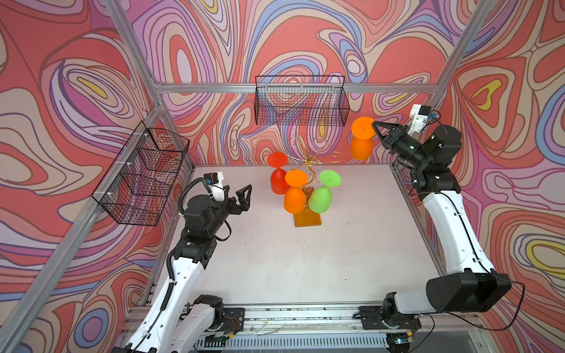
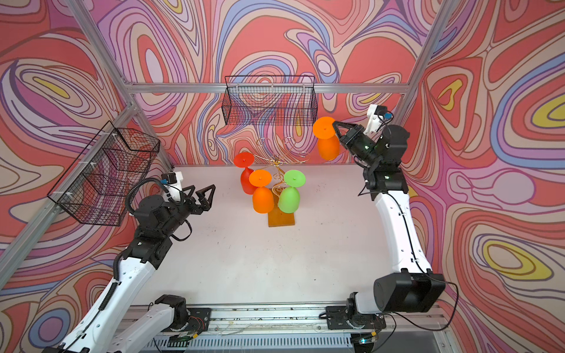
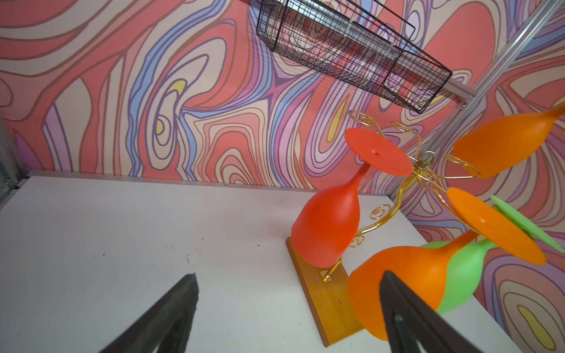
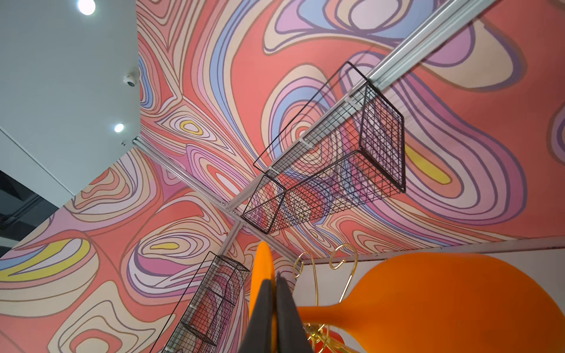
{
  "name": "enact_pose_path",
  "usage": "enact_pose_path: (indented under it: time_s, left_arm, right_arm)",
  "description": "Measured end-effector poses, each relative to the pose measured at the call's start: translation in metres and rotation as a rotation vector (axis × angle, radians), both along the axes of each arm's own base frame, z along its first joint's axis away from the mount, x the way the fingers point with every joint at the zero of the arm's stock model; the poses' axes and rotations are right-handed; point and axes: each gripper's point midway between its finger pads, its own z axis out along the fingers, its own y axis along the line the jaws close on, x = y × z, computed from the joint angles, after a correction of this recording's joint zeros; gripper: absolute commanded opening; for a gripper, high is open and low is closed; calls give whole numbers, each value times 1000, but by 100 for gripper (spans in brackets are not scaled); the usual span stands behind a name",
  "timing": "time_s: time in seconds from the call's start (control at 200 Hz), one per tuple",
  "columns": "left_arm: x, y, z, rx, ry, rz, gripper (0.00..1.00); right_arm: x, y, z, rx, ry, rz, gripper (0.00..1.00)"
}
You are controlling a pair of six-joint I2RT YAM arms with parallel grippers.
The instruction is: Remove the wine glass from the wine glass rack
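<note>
The right end effector is pinching the foot of the orange wine glass, its jaws closed tight on the thin disc. The glass is hanging upside down in the air, its stem roughly vertical with the bowl below. It is sitting up and to the right of the wine glass rack, apparently clear of the nearest curled hook, though the thin wire is making that hard to judge. The left end effector is hovering wide open and empty over the tabletop, left of the rack and well apart from the glass, so the right arm is handling the carry.
</note>
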Motion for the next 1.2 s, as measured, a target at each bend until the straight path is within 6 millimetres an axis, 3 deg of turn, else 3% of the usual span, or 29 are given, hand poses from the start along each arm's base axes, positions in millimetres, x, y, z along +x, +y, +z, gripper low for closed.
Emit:
enact_pose_path:
  time_s: [0.27, 0.536, 0.711, 0.906, 1.081, 1.197]
  left_arm:
    - [-18, -40, 51, -70, -172, -264, 89]
    - [-43, -82, 132, -204, -381, -625, 88]
    - [-43, -103, 174, -312, -462, -860, 86]
    - [-36, -138, 182, -359, -429, -1061, 86]
    - [-34, -167, 191, -367, -430, -1175, 85]
    - [-30, -174, 194, -369, -439, -1200, 85]
  right_arm:
    - [-28, 14, 47, 97, -130, 127, 0]
    - [-64, 27, 89, 188, -242, 286, 0]
    - [-94, 32, 122, 258, -357, 401, 0]
    - [-117, 47, 136, 325, -438, 545, 0]
    - [-130, 71, 135, 378, -472, 676, 0]
    - [-134, 85, 130, 413, -480, 748, 0]
